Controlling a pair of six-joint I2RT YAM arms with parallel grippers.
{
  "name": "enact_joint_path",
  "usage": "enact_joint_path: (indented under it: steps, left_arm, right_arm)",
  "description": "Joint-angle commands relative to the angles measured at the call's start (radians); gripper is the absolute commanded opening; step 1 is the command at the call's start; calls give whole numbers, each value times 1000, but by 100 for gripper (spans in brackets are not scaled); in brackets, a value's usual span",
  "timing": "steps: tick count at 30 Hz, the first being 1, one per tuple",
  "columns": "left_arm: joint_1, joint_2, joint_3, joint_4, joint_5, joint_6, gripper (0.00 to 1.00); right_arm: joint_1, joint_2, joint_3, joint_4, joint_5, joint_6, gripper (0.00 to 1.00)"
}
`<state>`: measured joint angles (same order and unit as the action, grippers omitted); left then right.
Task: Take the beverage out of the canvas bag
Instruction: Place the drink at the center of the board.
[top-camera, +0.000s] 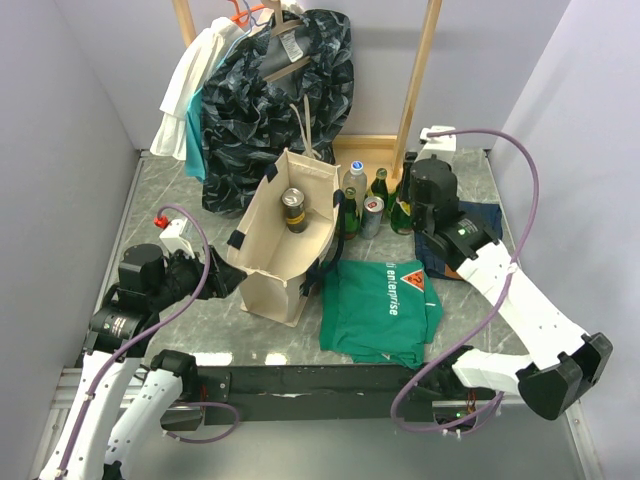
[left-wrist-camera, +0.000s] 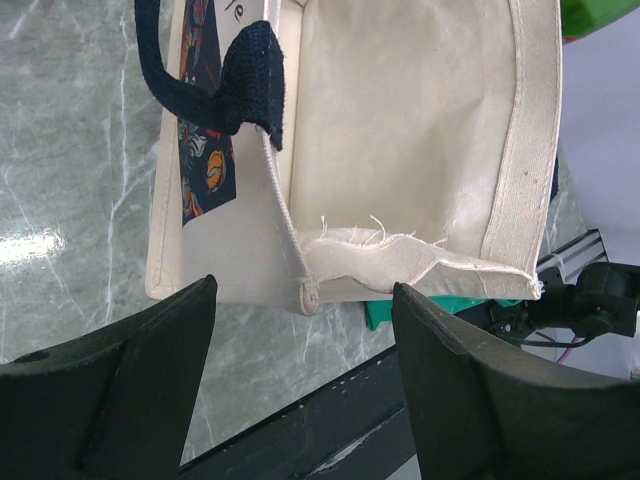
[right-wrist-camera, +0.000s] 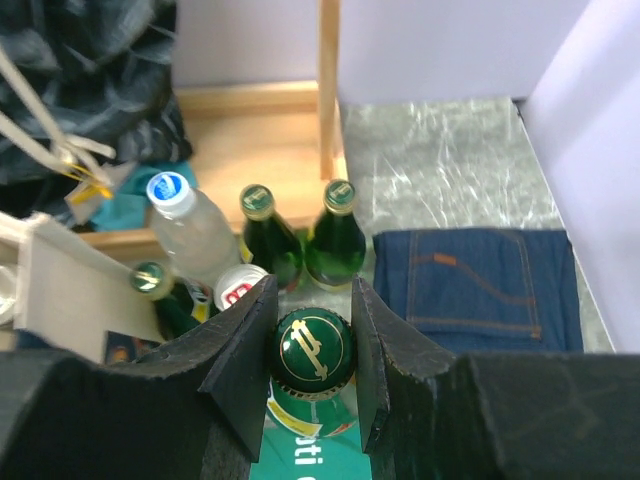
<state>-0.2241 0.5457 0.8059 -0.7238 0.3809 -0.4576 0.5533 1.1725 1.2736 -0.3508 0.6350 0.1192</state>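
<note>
The cream canvas bag (top-camera: 285, 250) with navy straps stands open at the table's middle. A dark beverage can (top-camera: 292, 208) stands upright inside it. My right gripper (right-wrist-camera: 312, 345) is shut on the green cap of a green glass bottle (right-wrist-camera: 313, 348), outside the bag to its right, beside the other drinks; in the top view this bottle (top-camera: 401, 212) is mostly hidden by the wrist. My left gripper (left-wrist-camera: 303, 292) is open just off the bag's near left corner (left-wrist-camera: 310, 290), holding nothing. In the top view the left gripper (top-camera: 222, 277) is just off the bag's left side.
A water bottle (right-wrist-camera: 190, 235), green bottles (right-wrist-camera: 335, 235), (right-wrist-camera: 270, 245) and a red-and-white can (right-wrist-camera: 232, 290) cluster right of the bag. Folded jeans (right-wrist-camera: 480, 285) lie far right. A green shirt (top-camera: 380, 305) lies in front. Garments hang on a wooden rack (top-camera: 275, 100) behind.
</note>
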Motion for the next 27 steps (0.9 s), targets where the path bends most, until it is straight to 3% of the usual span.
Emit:
enact_joint_path:
  steps: [1, 15, 27]
  left_arm:
    - [-1, -4, -1, 9, -2, 2, 77]
    - [-3, -4, -2, 7, 3, 5, 77]
    - [-1, -1, -1, 6, -4, 5, 77]
  right_arm:
    - [-35, -71, -26, 274, 46, 30, 0]
    - [-124, -14, -220, 522, 45, 57, 0]
    - [-159, 91, -240, 625, 17, 63, 0]
